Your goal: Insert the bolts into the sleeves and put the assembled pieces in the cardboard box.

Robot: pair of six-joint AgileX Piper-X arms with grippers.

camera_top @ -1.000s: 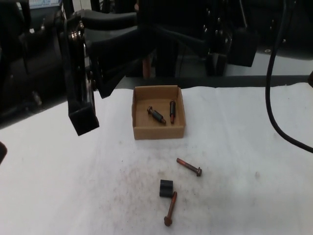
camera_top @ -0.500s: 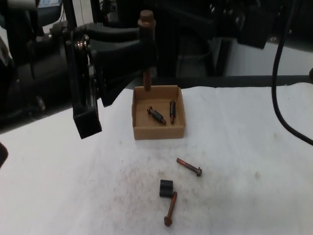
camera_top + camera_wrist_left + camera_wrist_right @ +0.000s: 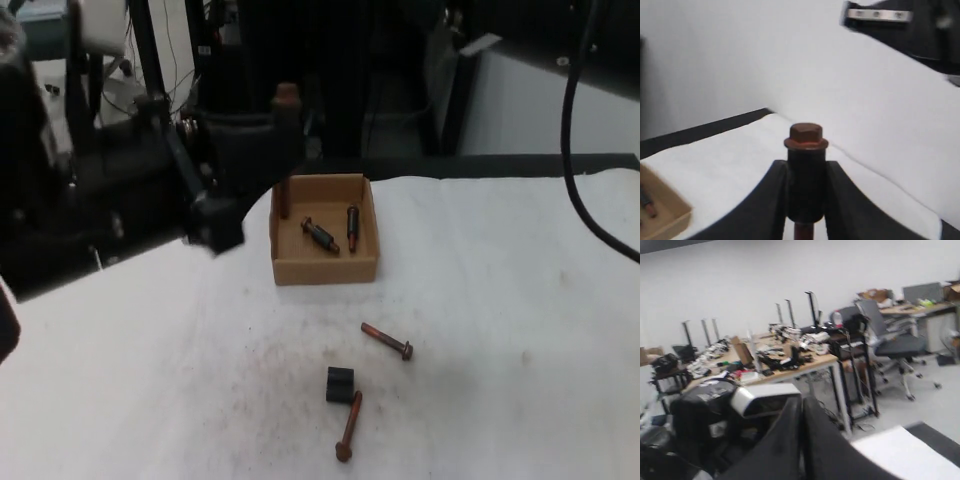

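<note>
1. The left gripper pinches a black sleeve with a bolt through it, held upright over the cardboard box's far left corner.
2. The right gripper's fingers are pressed together, holding nothing.
3. Two assembled pieces lie inside the box.
4. In front of the box lie a loose bolt, a spare sleeve and, just beside that, a second loose bolt.

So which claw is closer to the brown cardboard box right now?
Left. The left claw, holding a sleeved rusty bolt, hangs over the brown cardboard box's rear corner; the right claw points away, toward the room.
</note>
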